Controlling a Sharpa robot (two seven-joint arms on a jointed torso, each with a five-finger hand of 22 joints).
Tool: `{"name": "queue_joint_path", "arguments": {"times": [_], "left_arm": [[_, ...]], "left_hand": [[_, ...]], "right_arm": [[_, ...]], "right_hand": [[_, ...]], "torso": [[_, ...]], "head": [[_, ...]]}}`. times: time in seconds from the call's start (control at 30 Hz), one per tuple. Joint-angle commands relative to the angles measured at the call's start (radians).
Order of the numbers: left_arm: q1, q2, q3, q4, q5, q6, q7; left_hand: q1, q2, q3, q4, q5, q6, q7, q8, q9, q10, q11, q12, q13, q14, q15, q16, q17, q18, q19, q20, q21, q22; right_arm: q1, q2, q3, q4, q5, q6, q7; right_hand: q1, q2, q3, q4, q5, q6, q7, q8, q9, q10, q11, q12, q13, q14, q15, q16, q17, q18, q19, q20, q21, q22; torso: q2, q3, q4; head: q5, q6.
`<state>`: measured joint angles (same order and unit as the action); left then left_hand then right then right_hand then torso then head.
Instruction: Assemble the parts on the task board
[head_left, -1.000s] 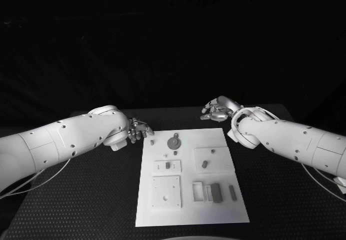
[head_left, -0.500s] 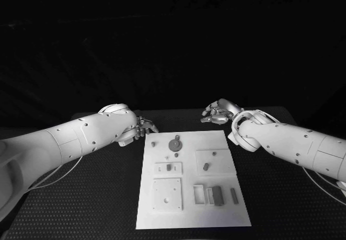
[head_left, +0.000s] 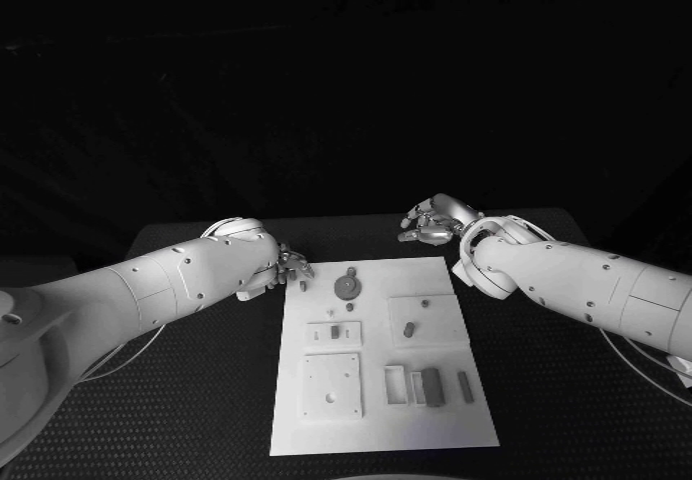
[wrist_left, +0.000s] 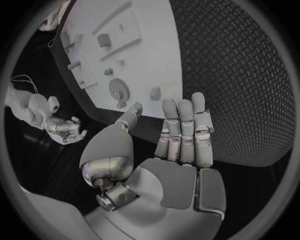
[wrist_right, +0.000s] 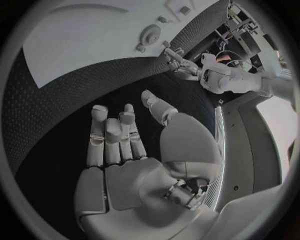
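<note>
- Your task board (head_left: 378, 400) lies in the lower middle of the head view on the black table (head_left: 173, 400). It looks loose on the table, so a hand landing on its edge could shove it and upset every part.
- Your left hand (head_left: 293, 265) sits at the board's upper left corner, fingers extended and apart, grasping nothing; the left wrist view (wrist_left: 181, 150) shows the same. It is very near a small part (head_left: 304, 286) by that corner, and a careless sweep could knock it off.
- Your right hand (head_left: 430, 222) hovers above the board's upper right corner, over the table, released with nothing in it; the right wrist view (wrist_right: 119, 150) shows its fingers bent.
- The round part (head_left: 348, 287) lies near the board's top centre, between both hands. If both reach for it, they may collide.
- The slim pieces (head_left: 428, 386) at the lower right lie flat close together; broad fingers could shift neighbours.
</note>
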<state>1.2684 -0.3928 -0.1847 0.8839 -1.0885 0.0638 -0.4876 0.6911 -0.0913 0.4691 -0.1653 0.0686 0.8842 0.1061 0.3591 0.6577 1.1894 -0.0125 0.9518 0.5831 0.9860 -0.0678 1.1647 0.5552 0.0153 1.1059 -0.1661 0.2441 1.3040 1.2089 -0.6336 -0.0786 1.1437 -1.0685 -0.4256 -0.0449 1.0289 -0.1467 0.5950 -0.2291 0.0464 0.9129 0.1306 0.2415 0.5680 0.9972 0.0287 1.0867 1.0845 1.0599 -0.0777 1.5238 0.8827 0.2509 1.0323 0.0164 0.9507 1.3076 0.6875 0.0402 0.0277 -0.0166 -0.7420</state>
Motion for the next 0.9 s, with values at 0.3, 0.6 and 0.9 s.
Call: {"name": "queue_joint_path", "arguments": {"times": [0.3,0.6,0.9], "left_arm": [[-0.001,0.003,0.000,-0.007,0.035,0.070,0.032],[-0.001,0.005,0.000,-0.008,0.035,0.096,0.034],[-0.009,0.014,0.000,-0.023,0.035,0.086,0.040]], "left_hand": [[-0.006,0.029,-0.002,0.016,-0.004,0.020,-0.009,0.013,0.002,-0.004,-0.003,0.005,-0.001,-0.005,0.003,0.007,-0.003,-0.005,0.003,0.004,-0.010,0.005],[0.031,0.080,-0.004,-0.019,0.025,0.053,-0.017,0.013,-0.005,-0.003,-0.011,0.007,-0.003,-0.008,0.005,0.014,-0.007,-0.006,0.004,0.006,-0.015,0.016],[0.045,0.098,-0.006,-0.038,0.033,0.059,-0.018,0.008,-0.010,-0.002,-0.011,0.007,-0.005,-0.008,0.006,0.016,-0.011,-0.006,0.006,0.006,-0.017,0.020]], "right_arm": [[-0.001,0.002,0.000,0.001,-0.028,0.008,0.013],[-0.001,0.001,0.000,0.001,-0.027,0.009,0.013],[-0.001,0.001,0.000,0.002,-0.027,0.009,0.012]], "right_hand": [[0.001,0.011,-0.002,-0.004,0.004,-0.020,0.017,-0.004,-0.001,0.000,0.007,0.003,-0.001,0.001,0.008,-0.002,-0.001,0.011,0.000,-0.002,-0.003,0.016],[0.000,0.011,-0.002,-0.004,0.004,-0.020,0.017,-0.004,-0.001,0.000,0.008,0.003,-0.001,0.002,0.008,-0.001,-0.001,0.011,0.000,-0.002,-0.003,0.016],[0.000,0.012,-0.001,-0.004,0.004,-0.020,0.018,-0.004,-0.001,0.000,0.008,0.003,-0.002,0.002,0.008,-0.001,-0.001,0.011,0.000,-0.002,-0.003,0.016]], "torso": [[-0.003,-0.0002,0.0023],[-0.002,0.0000,0.0015],[-0.002,0.0008,0.0013]], "head": [[-0.003,-0.005],[-0.003,-0.009],[-0.003,-0.010]]}}
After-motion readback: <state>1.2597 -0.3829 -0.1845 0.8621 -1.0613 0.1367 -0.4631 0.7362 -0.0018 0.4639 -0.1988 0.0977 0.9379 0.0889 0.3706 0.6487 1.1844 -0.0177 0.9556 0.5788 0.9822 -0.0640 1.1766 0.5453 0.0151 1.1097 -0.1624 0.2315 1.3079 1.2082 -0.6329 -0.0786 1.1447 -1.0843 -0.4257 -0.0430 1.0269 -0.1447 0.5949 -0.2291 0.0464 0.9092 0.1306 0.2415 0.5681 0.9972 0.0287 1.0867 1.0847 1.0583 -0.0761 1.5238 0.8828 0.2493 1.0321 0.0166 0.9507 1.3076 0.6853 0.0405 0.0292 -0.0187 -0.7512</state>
